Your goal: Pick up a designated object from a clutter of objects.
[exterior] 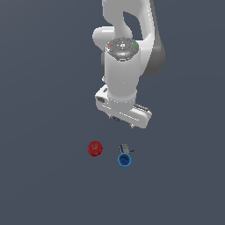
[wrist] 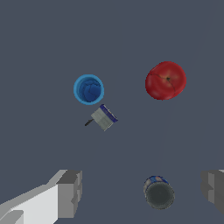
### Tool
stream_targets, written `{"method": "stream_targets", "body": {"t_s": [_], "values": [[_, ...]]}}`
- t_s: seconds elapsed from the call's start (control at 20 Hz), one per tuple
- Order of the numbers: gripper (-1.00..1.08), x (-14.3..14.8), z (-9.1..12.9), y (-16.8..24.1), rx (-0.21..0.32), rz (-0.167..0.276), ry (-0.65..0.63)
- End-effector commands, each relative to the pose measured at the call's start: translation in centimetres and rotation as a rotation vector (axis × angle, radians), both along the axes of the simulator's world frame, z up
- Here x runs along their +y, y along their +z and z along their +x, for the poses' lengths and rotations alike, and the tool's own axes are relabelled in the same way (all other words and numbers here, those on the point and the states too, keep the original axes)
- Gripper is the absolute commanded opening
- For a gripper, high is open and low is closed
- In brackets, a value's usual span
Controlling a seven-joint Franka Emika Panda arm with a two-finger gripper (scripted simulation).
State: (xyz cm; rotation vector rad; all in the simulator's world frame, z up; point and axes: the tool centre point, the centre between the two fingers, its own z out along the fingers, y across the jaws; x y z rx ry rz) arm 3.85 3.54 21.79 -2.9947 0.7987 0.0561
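Wrist view: gripper point(wrist: 141, 192) with jaws spread wide, holding nothing, above a small clutter on the dark grey floor point(exterior: 44, 184).

Exterior view puts the small grey-and-dark-blue tool point(exterior: 125, 149) below the arm point(exterior: 125, 57), lying on the floor just beside the blue cup point(exterior: 124, 160), at about the cup's 12 o'clock. The red fruit point(exterior: 95, 148) sits at the tool's 9 o'clock, apart from it. The wrist camera also shows a dark grey round object point(wrist: 159, 193) between the two fingers point(wrist: 70, 194), touching neither, well apart from the tool point(wrist: 102, 118).
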Motion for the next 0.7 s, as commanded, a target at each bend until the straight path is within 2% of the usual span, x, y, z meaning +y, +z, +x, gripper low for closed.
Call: {"method": "stream_targets", "body": {"t_s": [0.0, 0.65], "values": [[1.00, 0.5, 0.5, -1.3, 0.004, 0.002, -0.071], [1.00, 2.5, 2.5, -7.9, 0.017, -0.011, -0.428]]}}
